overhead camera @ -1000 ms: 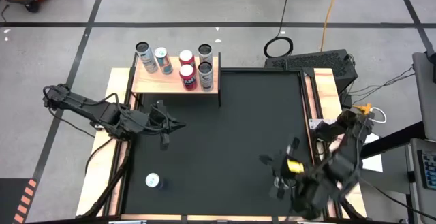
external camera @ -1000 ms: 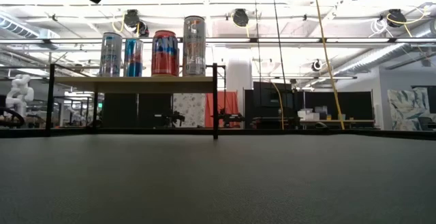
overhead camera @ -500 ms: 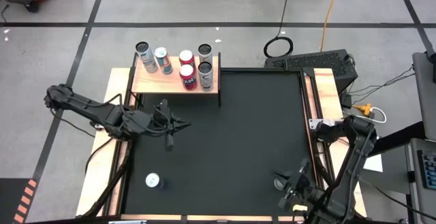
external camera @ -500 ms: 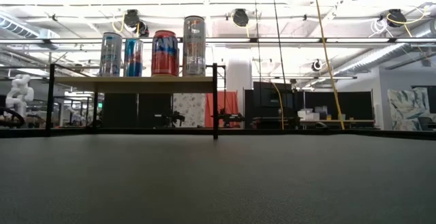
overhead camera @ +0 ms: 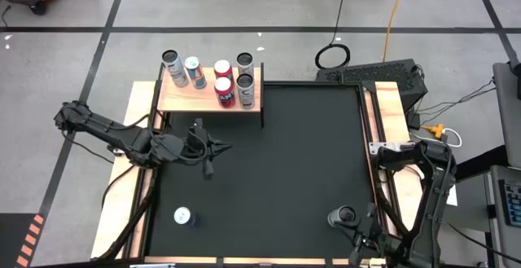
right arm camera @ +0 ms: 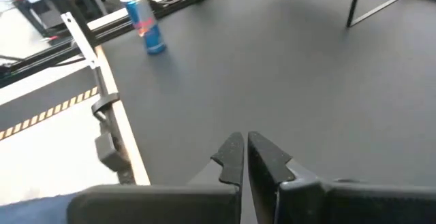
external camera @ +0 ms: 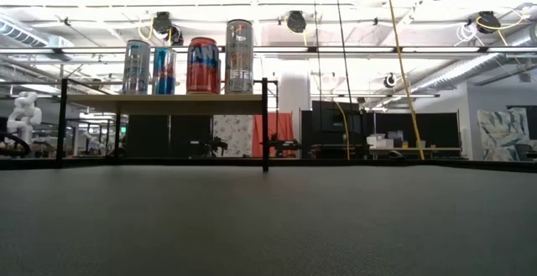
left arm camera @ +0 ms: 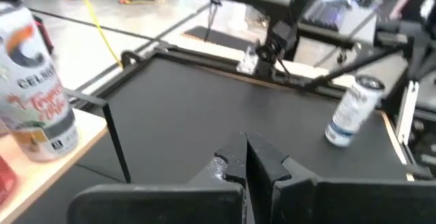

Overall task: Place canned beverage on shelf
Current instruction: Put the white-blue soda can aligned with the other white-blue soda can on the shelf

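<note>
Right arm has drawn back to the mat's corner; both arms' fingers [left arm camera: 246,157] [right arm camera: 244,157] closed, empty.

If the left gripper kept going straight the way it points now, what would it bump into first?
Probably nothing soon. The left gripper, shut and empty, points across bare black mat. The pale slim can stands off to one side of that line, the wooden shelf to the other. Depth is hard to judge.

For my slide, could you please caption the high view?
Six cans stand on the shelf; two cans wait on the black mat.
</note>
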Controlling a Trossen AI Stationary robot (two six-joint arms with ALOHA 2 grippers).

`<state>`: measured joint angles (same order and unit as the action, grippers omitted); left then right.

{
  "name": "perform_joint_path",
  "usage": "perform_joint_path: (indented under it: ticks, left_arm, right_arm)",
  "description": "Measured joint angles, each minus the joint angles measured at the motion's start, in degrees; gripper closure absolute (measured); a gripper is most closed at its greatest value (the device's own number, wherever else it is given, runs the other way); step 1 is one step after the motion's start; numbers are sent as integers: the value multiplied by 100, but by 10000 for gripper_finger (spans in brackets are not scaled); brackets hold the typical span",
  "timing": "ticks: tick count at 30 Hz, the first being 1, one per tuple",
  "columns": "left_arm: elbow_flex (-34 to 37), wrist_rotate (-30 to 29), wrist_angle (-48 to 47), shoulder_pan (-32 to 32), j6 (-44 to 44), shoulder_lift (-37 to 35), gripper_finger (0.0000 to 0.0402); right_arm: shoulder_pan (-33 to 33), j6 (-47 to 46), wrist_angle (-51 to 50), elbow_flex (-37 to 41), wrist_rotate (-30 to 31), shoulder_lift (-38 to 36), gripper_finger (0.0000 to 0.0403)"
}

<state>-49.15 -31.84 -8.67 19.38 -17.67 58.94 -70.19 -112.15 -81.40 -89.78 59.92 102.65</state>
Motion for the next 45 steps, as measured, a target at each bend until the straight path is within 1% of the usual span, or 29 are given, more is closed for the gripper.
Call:
perform_joint_path:
  ticks: [3, 6, 11, 17, 31, 38, 45]
  left_arm:
    - [0, -153, 220, -2, -2, -2, 401]
    - [0, -188, 317, -11, -1, -2, 401]
    - [0, -191, 394, -13, 0, -2, 401]
    - [0, -191, 372, -13, 2, -2, 401]
    - [0, -189, 343, -16, 9, -2, 401]
    - [0, -189, 343, -17, 9, -2, 401]
    - [0, -189, 343, -16, 9, -2, 401]
  right_arm:
    - [-70, -47, 116, 0, -2, 130, 403]
    - [-110, -305, 243, 0, -53, 251, 403]
    - [-104, -464, 516, 0, -416, 387, 403]
    - [-31, -157, 807, 0, -923, 418, 403]
    - [-31, -107, 879, 0, -925, 418, 403]
    - [-29, 529, 880, 0, -925, 418, 403]
    - [-29, 593, 1028, 0, -925, 418, 403]
